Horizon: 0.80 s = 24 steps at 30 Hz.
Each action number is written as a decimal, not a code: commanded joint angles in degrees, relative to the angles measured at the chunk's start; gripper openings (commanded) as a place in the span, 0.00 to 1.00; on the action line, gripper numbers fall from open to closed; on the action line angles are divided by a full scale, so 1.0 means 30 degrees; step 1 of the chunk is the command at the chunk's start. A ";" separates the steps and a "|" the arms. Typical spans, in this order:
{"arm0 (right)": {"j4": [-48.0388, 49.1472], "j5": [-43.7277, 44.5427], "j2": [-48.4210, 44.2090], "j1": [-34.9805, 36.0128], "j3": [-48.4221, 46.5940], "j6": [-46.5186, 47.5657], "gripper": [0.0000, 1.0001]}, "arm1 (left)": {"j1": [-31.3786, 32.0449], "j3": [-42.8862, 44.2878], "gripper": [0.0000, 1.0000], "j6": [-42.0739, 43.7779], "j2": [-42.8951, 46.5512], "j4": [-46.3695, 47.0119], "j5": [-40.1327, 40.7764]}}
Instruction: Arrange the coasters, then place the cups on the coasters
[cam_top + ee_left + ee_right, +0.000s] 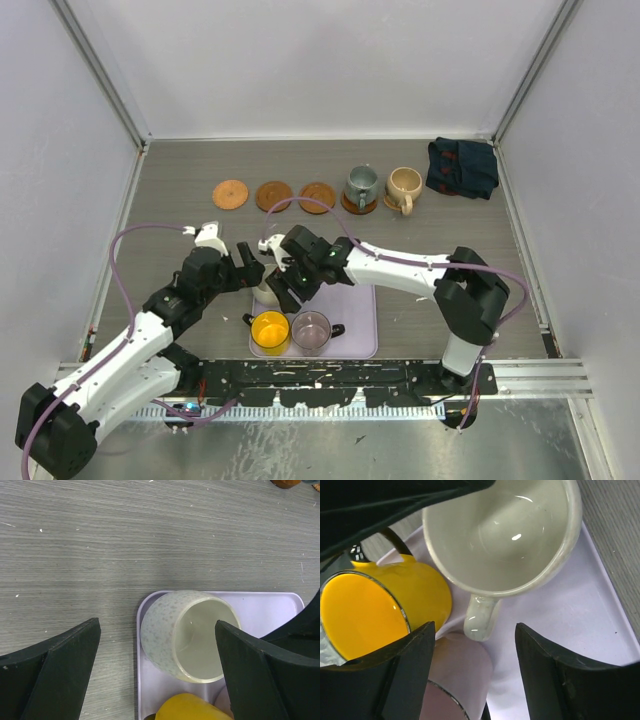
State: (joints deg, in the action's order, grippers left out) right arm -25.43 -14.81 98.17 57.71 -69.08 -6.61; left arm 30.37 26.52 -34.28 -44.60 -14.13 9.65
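Cream cup (505,535) stands mouth up at the far-left corner of the tray (260,607). Yellow cup (367,612) and glass cup (462,680) are just beside it, along the tray's near edge.

Left claw (157,645): jaws spread wide, empty, facing in over the tray's left edge. The cup sits ahead in the gap but off-centre, crowding the claw's right finger.

Right claw (474,645): jaws apart, empty, over the tray. The cup's handle points straight at its gap, with the tip just at the mouth.

Both claws are on the same cup and close to each other, so there is a collision risk. Judgement: the right claw is lined up for the handle and the left for the body.

Three bare coasters (274,195) lie at the table's far edge, well apart from the tray.
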 commanded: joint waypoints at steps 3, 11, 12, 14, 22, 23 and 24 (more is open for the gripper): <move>0.0716 0.2050 0.0769 0.0633 -0.0831 -0.0878 0.68 | 0.0091 -0.0052 0.99 -0.0182 0.0336 0.0455 0.0418; 0.0919 0.3030 0.1602 0.0807 -0.1231 -0.1361 0.62 | 0.0081 -0.0253 0.99 -0.0179 0.0449 0.0436 0.0498; 0.0940 0.3160 0.1651 0.0831 -0.1213 -0.1391 0.60 | 0.0073 -0.0279 0.99 -0.0186 0.0452 0.0437 0.0503; 0.0947 0.3446 0.1696 0.0906 -0.1163 -0.1497 0.59 | 0.0072 -0.0340 0.99 -0.0202 0.0453 0.0433 0.0504; 0.1174 0.4362 0.1562 0.1198 -0.1037 -0.1776 0.50 | 0.0098 -0.0345 0.99 -0.0211 0.0310 0.0516 0.0413; 0.1221 0.4377 0.1555 0.1202 -0.1046 -0.1780 0.49 | 0.0075 -0.0360 0.99 -0.0230 0.0306 0.0498 0.0416; 0.1297 0.4379 0.1554 0.1207 -0.1025 -0.1806 0.47 | 0.0080 -0.0373 0.99 -0.0232 0.0306 0.0516 0.0416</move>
State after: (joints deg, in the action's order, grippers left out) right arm -24.14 -3.40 103.28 60.84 -70.15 -11.09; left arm 30.37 25.41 -35.09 -44.14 -14.28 9.87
